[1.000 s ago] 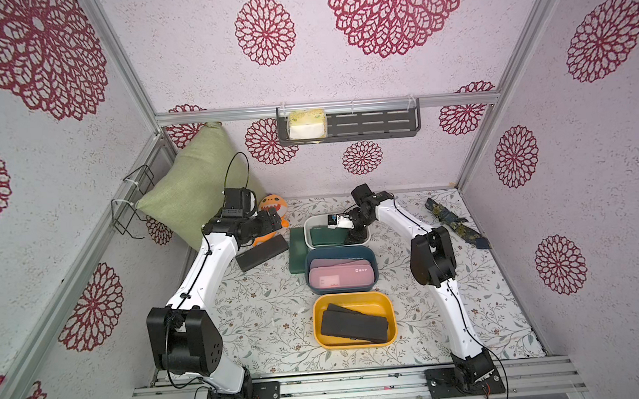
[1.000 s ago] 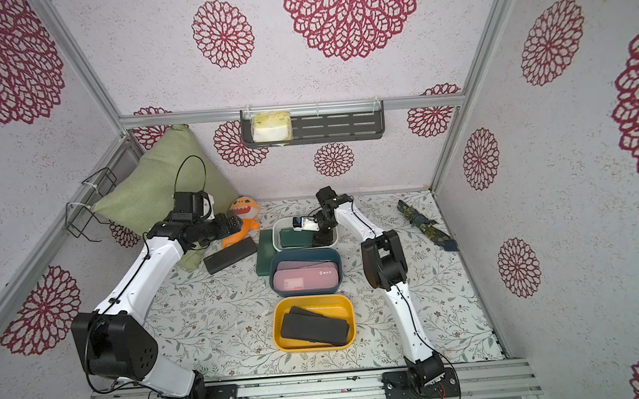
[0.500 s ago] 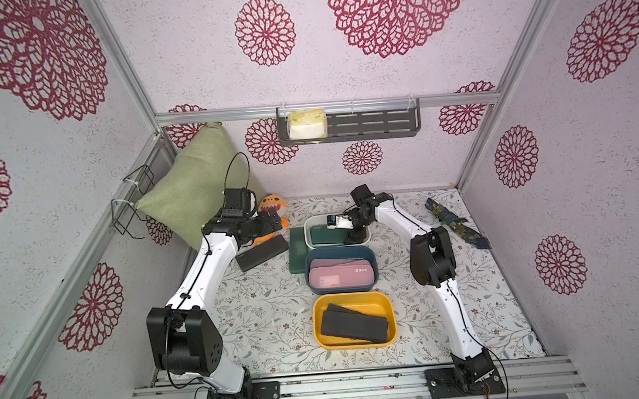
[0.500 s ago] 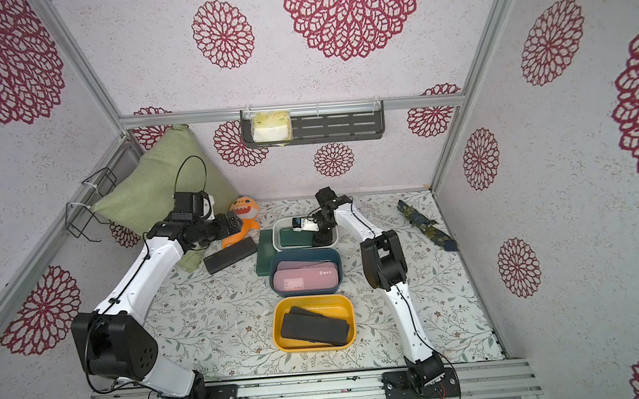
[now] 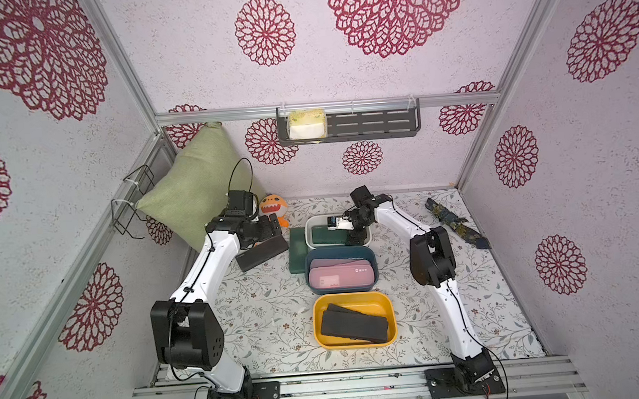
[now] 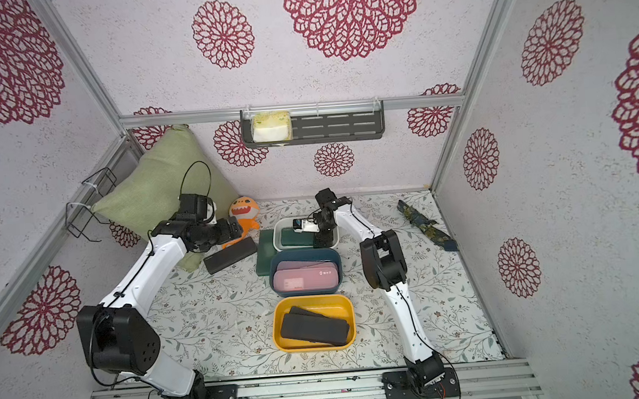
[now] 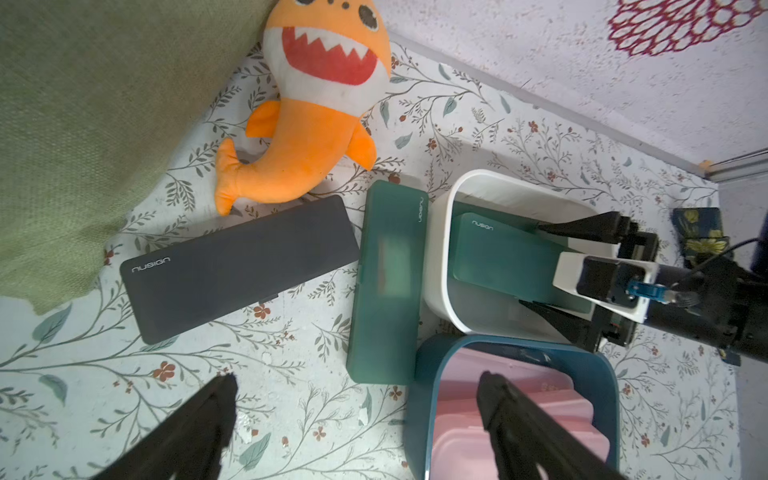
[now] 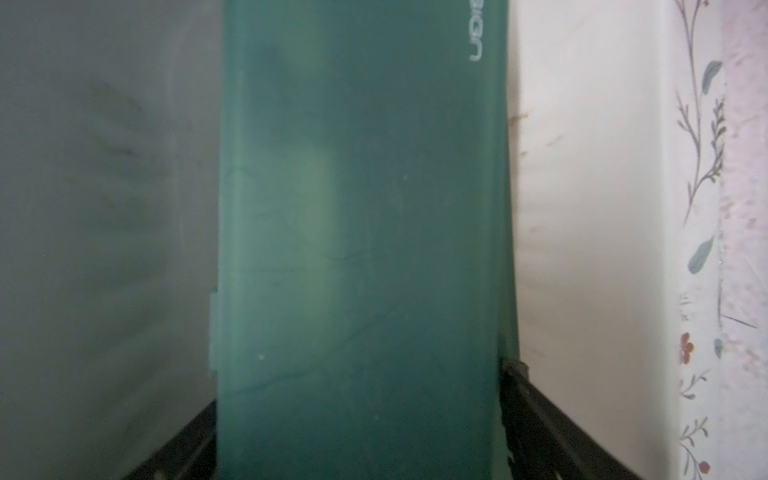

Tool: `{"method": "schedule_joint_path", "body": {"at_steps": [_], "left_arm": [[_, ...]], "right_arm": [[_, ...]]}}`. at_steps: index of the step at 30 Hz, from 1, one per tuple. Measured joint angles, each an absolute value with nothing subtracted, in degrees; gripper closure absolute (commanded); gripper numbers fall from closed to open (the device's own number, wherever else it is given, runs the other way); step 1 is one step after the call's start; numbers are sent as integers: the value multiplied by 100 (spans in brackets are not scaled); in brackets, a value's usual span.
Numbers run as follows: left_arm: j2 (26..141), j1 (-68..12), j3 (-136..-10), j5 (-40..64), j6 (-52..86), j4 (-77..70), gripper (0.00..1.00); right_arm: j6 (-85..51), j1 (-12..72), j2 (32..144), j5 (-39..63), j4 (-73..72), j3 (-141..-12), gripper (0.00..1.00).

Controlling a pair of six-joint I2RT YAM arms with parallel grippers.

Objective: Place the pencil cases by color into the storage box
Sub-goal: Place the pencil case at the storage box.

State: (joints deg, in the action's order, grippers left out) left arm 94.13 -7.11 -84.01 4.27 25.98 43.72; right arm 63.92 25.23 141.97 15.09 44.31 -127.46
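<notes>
the right gripper (image 7: 530,264) sits low in the white bin (image 7: 440,249), its fingers parted along both long edges of a green case (image 7: 498,257) lying inside. if it lifts out crooked, a finger may catch an edge and tip the case out, or drag the bin. the left gripper (image 7: 355,378) hovers wide open and empty over the counter (image 7: 83,374), near the loose green case (image 7: 386,282) and black case (image 7: 237,270); reaching in now risks a clash. a second ago the right gripper was already down in the bin; only the left arm has visibly shifted, slightly.
</notes>
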Motion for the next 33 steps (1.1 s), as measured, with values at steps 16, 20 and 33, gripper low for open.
{"method": "schedule_joint_path", "body": {"at_steps": [16, 20, 33], "left_arm": [[10141, -711, -8803, -320, 1531, 4934, 3], [10377, -709, -8945, -327, 985, 4960, 3], [10565, -617, -8589, 567, -1745, 4547, 3]], "right_arm": [[6344, 2641, 13898, 1496, 4519, -12761, 3], [6342, 2657, 13773, 1525, 4626, -12807, 2], [6289, 2657, 13515, 1546, 4794, -12770, 1]]}}
